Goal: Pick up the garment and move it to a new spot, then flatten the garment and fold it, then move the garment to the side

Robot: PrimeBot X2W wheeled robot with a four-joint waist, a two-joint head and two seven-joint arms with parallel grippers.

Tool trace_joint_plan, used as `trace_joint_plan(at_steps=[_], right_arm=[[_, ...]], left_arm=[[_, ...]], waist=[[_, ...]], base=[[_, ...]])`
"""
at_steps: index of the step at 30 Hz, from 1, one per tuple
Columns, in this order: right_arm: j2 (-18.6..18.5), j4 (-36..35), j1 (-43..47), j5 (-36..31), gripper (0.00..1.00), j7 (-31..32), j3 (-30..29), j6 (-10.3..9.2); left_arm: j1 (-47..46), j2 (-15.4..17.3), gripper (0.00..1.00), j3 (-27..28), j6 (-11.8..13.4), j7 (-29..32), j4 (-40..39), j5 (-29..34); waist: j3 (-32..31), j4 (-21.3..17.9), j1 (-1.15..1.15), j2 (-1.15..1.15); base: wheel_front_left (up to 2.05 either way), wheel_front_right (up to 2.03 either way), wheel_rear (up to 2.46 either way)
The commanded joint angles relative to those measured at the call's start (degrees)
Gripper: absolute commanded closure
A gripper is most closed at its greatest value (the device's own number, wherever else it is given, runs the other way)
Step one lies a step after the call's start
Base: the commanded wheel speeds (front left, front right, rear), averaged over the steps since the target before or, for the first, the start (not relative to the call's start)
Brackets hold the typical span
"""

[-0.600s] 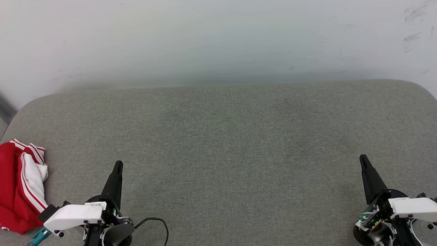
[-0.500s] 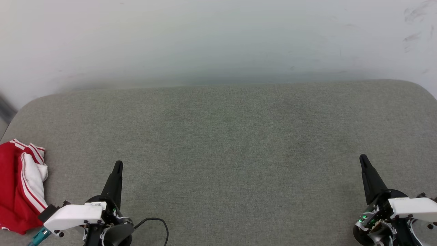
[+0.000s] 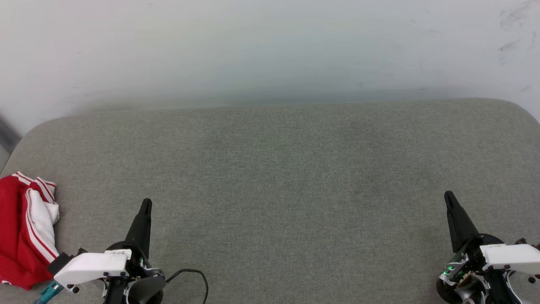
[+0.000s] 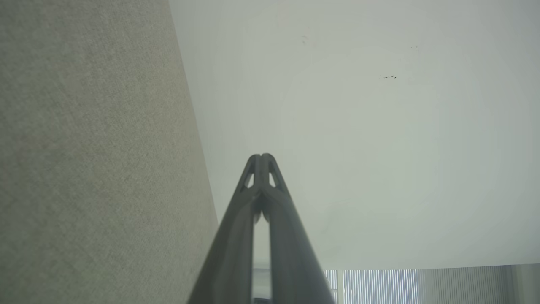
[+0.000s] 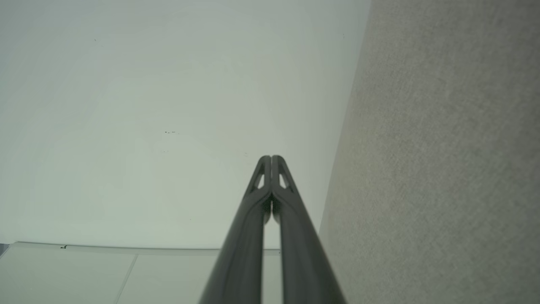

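My left claw (image 3: 146, 204) and right claw (image 3: 448, 196) are closed tight, empty. The shirt (image 3: 17, 236) lies crumpled just left of the left claw. I judge it light, floppy; I would pinch a raised fold.

A: Supporting surface?
B: Grey-green fabric-covered pad (image 3: 270, 177), wide and flat, rounded at both far corners.
A: Items lying on it?
B: One item, the garment (image 3: 19, 236), red with white and striped trim, bunched in a heap at the near left edge, partly out of view
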Motion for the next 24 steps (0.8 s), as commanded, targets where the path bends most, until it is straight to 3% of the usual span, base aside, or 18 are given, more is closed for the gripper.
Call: trace_joint_plan(at_steps=[1,24], right_arm=[[0.16,0.04,-0.66,-0.26,1.0,-0.03,0.01,-0.02],[0.16,0.04,-0.66,-0.25,1.0,-0.04,0.04,-0.02]], left_arm=[[-0.33,-0.08,1.0,0.14,-0.11,0.11,0.0,0.0],[-0.33,-0.08,1.0,0.14,-0.11,0.11,0.0,0.0]], waist=[[0.0,0.0,0.0,0.0],[0.0,0.0,0.0,0.0]], base=[[0.0,0.0,0.0],[0.0,0.0,0.0]])
